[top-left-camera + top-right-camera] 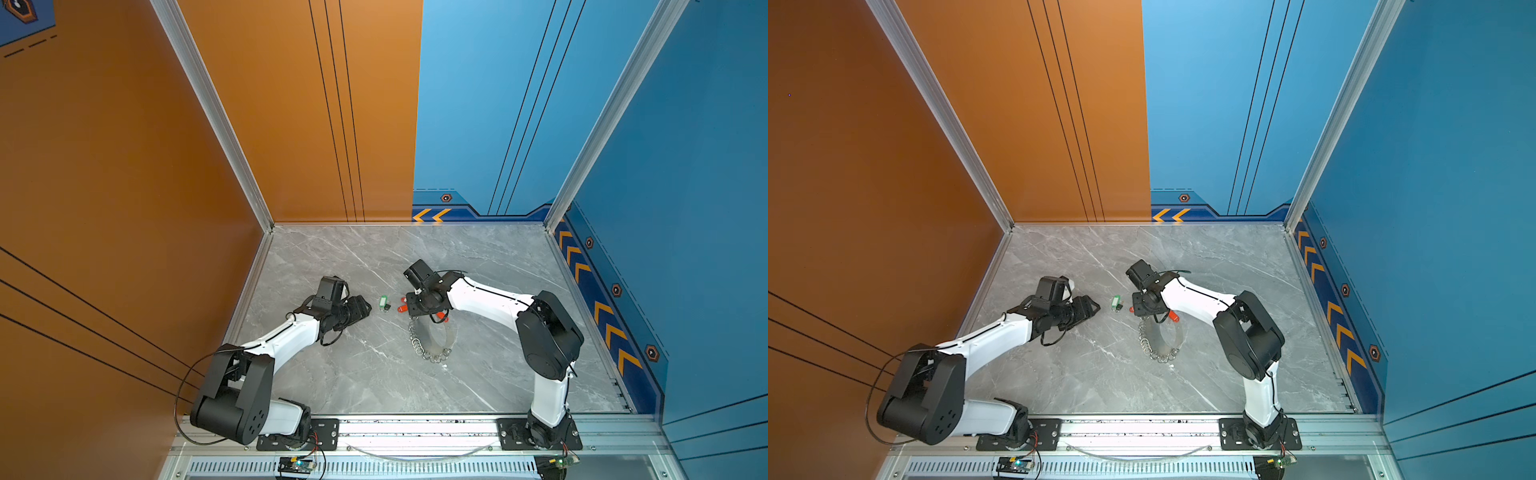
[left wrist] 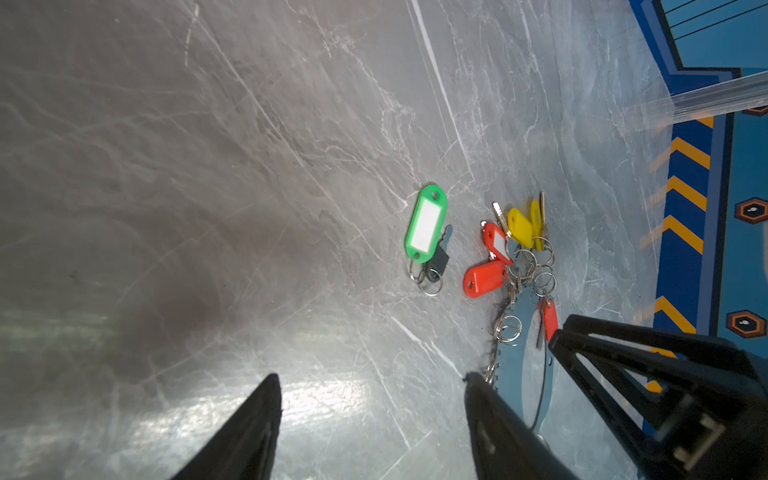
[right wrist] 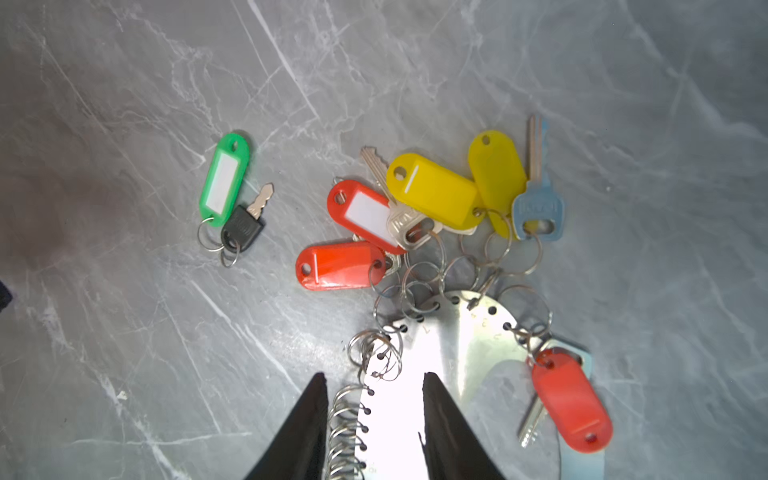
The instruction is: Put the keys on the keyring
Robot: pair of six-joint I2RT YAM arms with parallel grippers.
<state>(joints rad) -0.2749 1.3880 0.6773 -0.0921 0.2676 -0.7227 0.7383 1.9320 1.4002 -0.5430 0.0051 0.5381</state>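
Our left end effector [image 2: 372, 376] hangs released and empty over bare worktop [image 1: 365, 386]. The right end effector [image 3: 374, 374] straddles the keyring [image 3: 469, 332] mid-worktop; whether it grips, we cannot tell. The keys [image 3: 432, 195] cluster at its far end, one green-tagged key [image 3: 224, 183] apart leftward, all well inside the edges.

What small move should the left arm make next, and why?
Probably ease the open left gripper rightward onto the green-tagged key. It lies alone on the table, apart from the keyring, while the red- and yellow-tagged keys cluster at its end. The right gripper straddles the keyring, so the left one seems free to fetch.
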